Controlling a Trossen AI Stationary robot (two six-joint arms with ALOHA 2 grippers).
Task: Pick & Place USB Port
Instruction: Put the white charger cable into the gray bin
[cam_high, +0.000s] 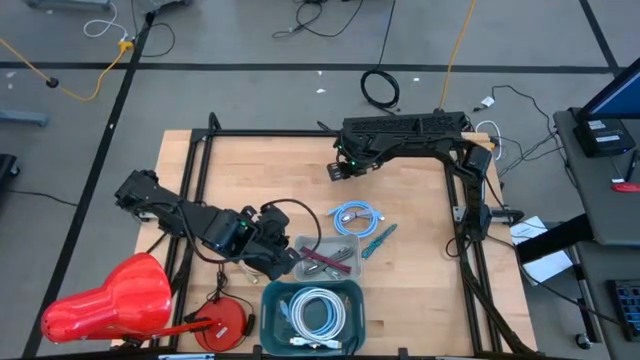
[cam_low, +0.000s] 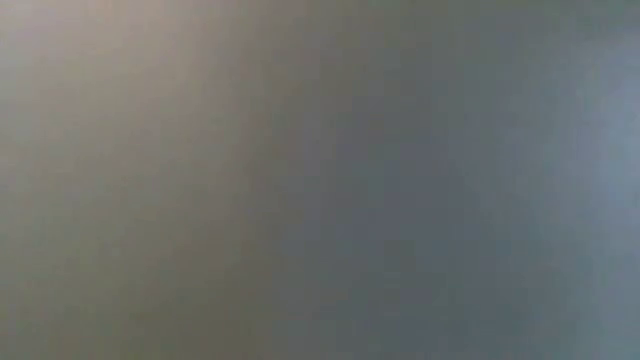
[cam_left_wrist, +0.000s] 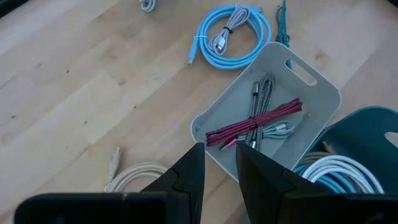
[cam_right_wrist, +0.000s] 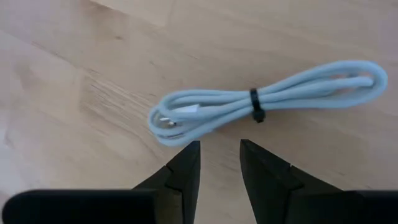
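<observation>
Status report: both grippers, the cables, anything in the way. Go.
Left gripper open above grey tray holding red cable. Right gripper open, empty, above bundled white cable. Nothing in the way.

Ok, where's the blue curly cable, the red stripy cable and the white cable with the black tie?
blue coiled cable (cam_left_wrist: 235, 34), left wrist view, on the loops of the coil.
red braided cable (cam_left_wrist: 255, 122), left wrist view, on the middle of the bundle.
white cable (cam_right_wrist: 292, 92), right wrist view, on the strands beside the black tie.
</observation>
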